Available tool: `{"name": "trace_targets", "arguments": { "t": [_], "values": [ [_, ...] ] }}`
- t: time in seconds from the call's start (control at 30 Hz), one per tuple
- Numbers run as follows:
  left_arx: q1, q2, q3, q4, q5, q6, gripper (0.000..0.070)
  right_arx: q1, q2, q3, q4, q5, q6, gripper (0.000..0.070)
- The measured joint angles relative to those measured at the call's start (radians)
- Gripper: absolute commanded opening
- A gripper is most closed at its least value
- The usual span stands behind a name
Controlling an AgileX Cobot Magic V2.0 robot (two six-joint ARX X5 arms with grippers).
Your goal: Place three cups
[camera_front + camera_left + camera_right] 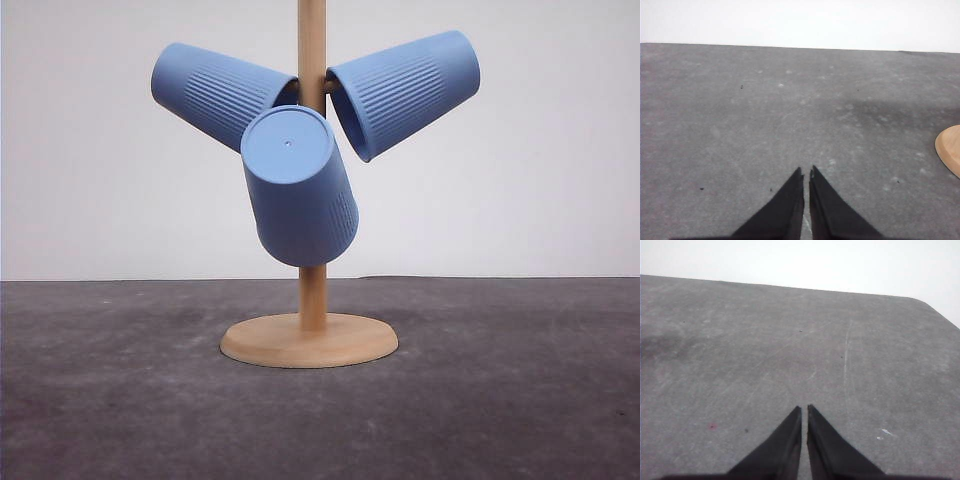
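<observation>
Three light-blue ribbed cups hang upside down on a wooden stand in the front view. One cup [218,93] points up to the left, another cup [405,90] points up to the right, and the third cup [298,185] tilts toward the camera with its flat base showing. My left gripper [806,172] is shut over bare table, with nothing between its black fingers. My right gripper [804,410] is also shut and empty above the grey surface.
The wooden stand has a vertical pole [312,285] and a round base [309,341] on the dark grey table [520,390]. An edge of that base [950,148] shows in the left wrist view. A white wall stands behind.
</observation>
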Motion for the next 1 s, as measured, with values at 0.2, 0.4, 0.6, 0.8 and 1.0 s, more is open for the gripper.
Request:
{"name": "trace_targets", "arguments": {
  "t": [0.2,0.4,0.6,0.8,1.0],
  "values": [
    [0.000,0.000,0.000,0.000,0.000,0.000,0.0000,0.000,0.000,0.000,0.000,0.000,0.000,0.0018],
    [0.000,0.000,0.000,0.000,0.000,0.000,0.0000,0.000,0.000,0.000,0.000,0.000,0.000,0.0018],
    [0.000,0.000,0.000,0.000,0.000,0.000,0.0000,0.000,0.000,0.000,0.000,0.000,0.000,0.0018],
    [0.000,0.000,0.000,0.000,0.000,0.000,0.0000,0.000,0.000,0.000,0.000,0.000,0.000,0.0018],
    [0.000,0.000,0.000,0.000,0.000,0.000,0.0000,0.000,0.000,0.000,0.000,0.000,0.000,0.0018]
  ]
}}
